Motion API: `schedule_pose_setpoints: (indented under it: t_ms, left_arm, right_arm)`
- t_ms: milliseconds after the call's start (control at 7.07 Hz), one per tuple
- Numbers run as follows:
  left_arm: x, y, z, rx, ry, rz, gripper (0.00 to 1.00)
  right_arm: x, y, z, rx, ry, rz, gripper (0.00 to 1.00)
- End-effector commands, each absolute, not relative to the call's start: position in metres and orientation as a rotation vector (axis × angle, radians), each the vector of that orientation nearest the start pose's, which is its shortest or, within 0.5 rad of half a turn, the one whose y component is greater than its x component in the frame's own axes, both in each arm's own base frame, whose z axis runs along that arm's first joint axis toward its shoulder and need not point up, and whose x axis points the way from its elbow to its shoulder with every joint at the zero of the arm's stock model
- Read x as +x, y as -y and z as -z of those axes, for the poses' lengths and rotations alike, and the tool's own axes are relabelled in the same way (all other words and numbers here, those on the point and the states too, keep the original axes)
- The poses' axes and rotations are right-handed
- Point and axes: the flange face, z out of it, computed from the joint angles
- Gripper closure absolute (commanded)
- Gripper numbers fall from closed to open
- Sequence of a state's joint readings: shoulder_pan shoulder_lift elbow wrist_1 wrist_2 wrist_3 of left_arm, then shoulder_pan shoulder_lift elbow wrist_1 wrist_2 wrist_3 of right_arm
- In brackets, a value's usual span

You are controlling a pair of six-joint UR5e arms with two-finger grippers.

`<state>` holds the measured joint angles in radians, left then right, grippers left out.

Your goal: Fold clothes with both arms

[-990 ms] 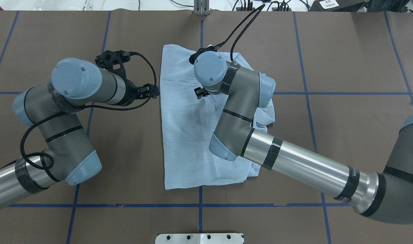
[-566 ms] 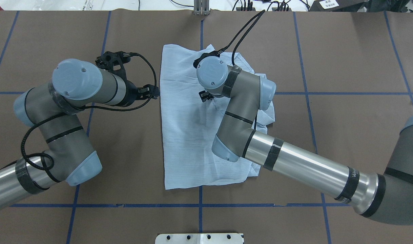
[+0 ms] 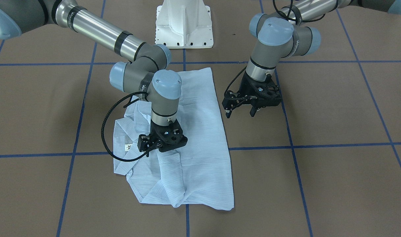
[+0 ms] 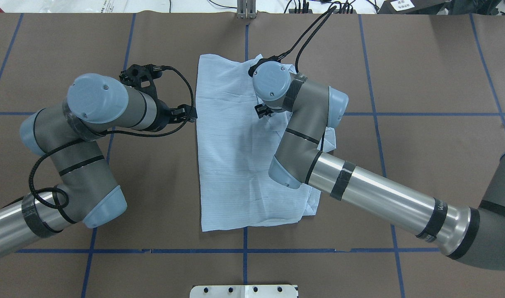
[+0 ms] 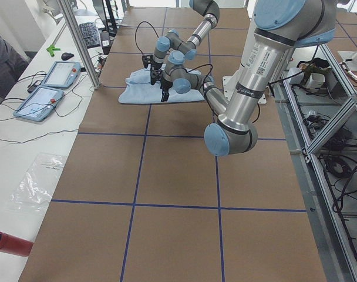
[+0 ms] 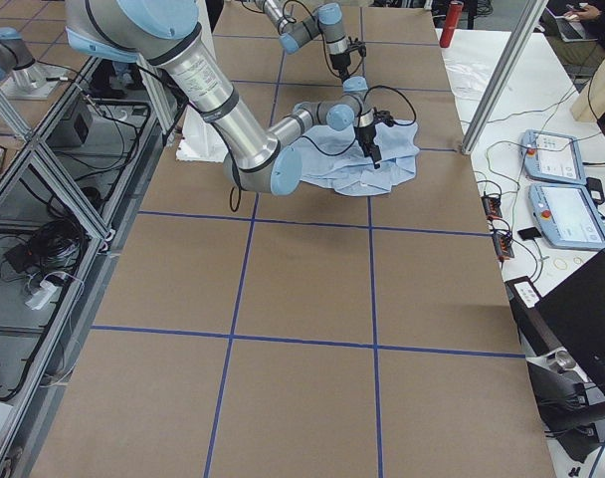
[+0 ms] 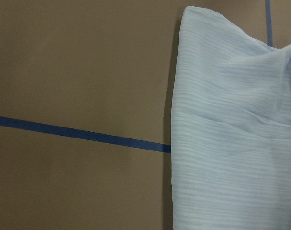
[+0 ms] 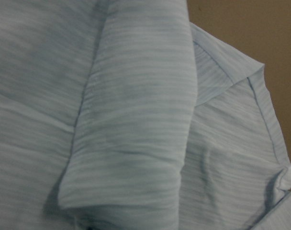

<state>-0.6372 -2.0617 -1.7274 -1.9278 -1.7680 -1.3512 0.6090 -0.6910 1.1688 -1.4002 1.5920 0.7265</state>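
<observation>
Two claws are being held at the shirt (image 3: 200, 171), lying on the table (image 3: 318, 181) with its long axis away from the robot: the right gripper (image 3: 163, 146), open over a fold directly beneath it, and the released left gripper (image 3: 240, 113), just beside one long edge.

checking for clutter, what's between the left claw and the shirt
Nothing. The front-facing view shows only a narrow strip of bare table between the open left claw and the shirt edge.
</observation>
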Motion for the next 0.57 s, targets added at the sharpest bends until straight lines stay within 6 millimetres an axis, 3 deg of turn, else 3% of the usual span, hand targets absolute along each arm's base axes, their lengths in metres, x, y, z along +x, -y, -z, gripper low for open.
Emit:
schedule_pose_setpoints:
  t_ms: [0, 141, 424]
  left_arm:
    - [0.455, 0.477, -0.265, 0.254, -0.995, 0.279, 0.0]
    - [0.457, 0.475, -0.263, 0.252, -0.998, 0.275, 0.0]
    - [0.46, 0.472, -0.264, 0.25, -0.997, 0.27, 0.0]
  right_arm:
    - [-0.568, 0.593, -0.294, 0.408, 0.476, 0.22, 0.0]
    - [-0.547, 0.606, -0.316, 0.403, 0.448, 0.231, 0.0]
    - [-0.468, 0.638, -0.36, 0.382, 0.438, 0.301, 0.0]
